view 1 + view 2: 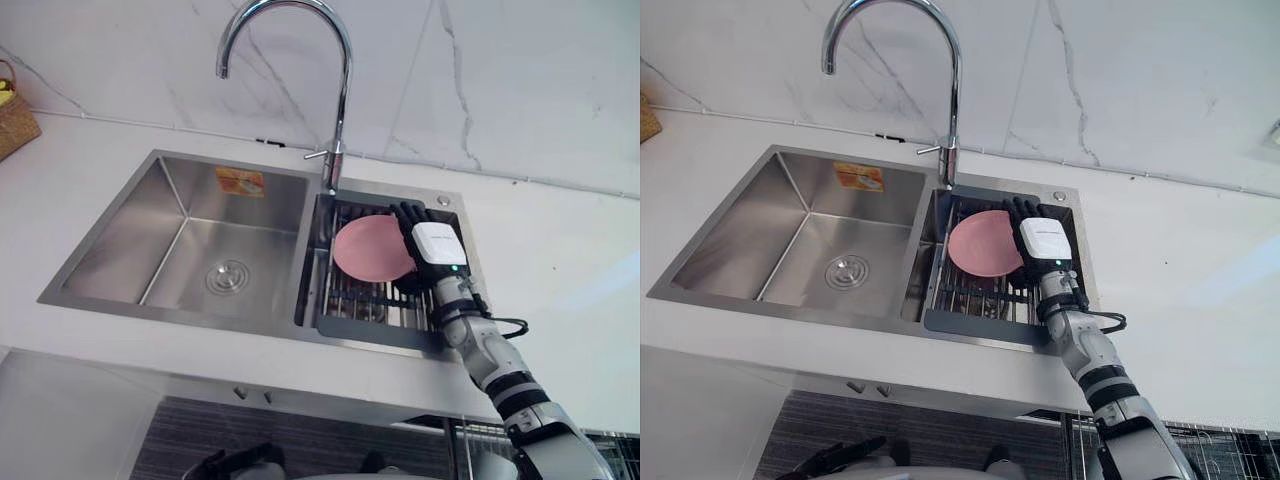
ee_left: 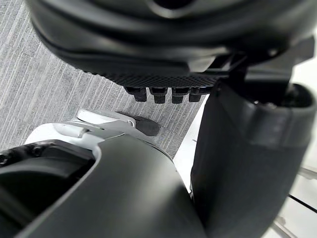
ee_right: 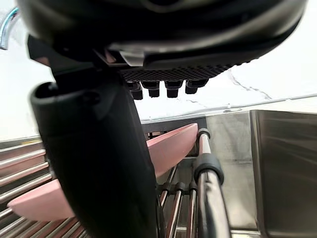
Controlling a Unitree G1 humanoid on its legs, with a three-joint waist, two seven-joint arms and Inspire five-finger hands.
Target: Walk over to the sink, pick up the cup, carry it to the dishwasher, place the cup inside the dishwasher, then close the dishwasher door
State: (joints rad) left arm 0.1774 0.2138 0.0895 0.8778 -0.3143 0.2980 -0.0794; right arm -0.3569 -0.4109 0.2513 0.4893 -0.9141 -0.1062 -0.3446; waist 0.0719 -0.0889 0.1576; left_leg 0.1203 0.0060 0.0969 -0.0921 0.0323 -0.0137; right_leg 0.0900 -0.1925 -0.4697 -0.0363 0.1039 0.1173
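Note:
The cup (image 1: 370, 250) is pink, shows as a round shallow shape, and lies tilted on the drying rack (image 1: 365, 305) in the sink's right half. My right hand (image 1: 437, 245) is down in the rack against the cup's right side, fingers straight toward the back wall. In the right wrist view the cup's pink rim (image 3: 171, 144) passes behind the thumb (image 3: 94, 163), between it and the fingers (image 3: 163, 88). The hand is open around the rim. My left hand (image 2: 247, 163) hangs low over grey floor with relaxed fingers, holding nothing.
A tall curved faucet (image 1: 340, 100) rises behind the divider between the rack and the bare left basin (image 1: 190, 240). White countertop (image 1: 560, 260) surrounds the sink, with a wicker basket (image 1: 15, 115) at far left. A wire rack (image 1: 610, 445) shows below the counter at lower right.

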